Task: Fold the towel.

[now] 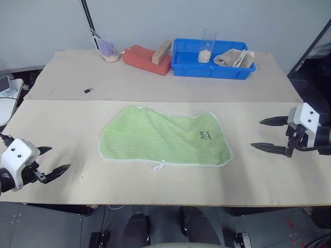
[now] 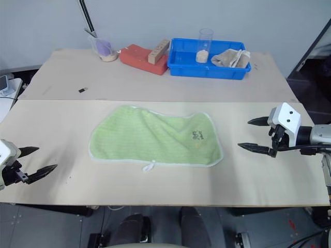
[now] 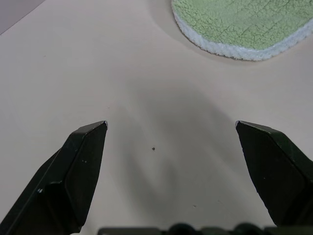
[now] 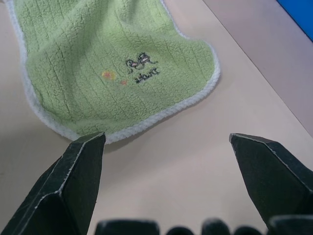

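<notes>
We hover both grippers, left [image 1: 51,161] and right [image 1: 265,134], spread wide and empty beside the flat towel [image 1: 163,137]; folding isn't started, so next we pinch an edge.

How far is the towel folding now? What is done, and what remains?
Nothing is folded yet: the towel lies spread in one layer on the table. In hand: the left gripper and right gripper are open beside it, one at each end, touching nothing. Left: grasping an edge and all the folding.
</notes>
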Robot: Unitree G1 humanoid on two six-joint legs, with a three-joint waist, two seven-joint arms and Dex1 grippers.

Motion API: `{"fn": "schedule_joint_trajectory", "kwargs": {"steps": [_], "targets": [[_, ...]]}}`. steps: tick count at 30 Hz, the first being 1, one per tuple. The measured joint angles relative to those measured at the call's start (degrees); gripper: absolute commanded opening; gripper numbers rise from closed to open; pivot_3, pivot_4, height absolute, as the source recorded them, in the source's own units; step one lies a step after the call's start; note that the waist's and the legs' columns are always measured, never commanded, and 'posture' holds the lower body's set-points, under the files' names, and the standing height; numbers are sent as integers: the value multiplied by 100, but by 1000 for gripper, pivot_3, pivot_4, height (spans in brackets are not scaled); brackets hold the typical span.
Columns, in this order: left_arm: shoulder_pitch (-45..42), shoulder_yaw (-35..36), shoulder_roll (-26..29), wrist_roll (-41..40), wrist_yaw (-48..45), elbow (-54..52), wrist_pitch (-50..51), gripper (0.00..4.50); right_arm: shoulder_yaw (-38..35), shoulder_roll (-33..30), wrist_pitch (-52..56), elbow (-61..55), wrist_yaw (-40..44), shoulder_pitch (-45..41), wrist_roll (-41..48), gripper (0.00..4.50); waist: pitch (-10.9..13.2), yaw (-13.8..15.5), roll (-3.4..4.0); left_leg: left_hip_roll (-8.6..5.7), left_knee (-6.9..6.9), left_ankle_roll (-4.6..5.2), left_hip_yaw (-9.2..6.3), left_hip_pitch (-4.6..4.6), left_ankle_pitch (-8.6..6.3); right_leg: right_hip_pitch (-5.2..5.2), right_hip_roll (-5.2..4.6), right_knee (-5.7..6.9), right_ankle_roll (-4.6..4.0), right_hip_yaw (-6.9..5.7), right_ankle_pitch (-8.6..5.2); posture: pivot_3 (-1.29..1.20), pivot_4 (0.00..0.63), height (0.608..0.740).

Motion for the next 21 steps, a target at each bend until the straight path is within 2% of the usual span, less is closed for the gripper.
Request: {"fn": "schedule_joint_trajectory", "kwargs": {"steps": [10, 21], "targets": [[-40, 369, -29, -174, -366, 195, -355, 4500, 143, 76, -5, 35, 6, -160, -69, 4485, 0, 0, 0, -1, 0, 0, 2, 1, 0, -1, 0, 2, -3, -1, -1, 0, 150, 714], [-68, 371, -28, -106, -623, 484, -874, 4500, 158, 193, -3, -29, -41, -204, -62, 4485, 0, -2, 0, 1, 0, 0, 3, 2, 0, -1, 0, 3, -3, -1, -2, 0, 150, 714]]}}
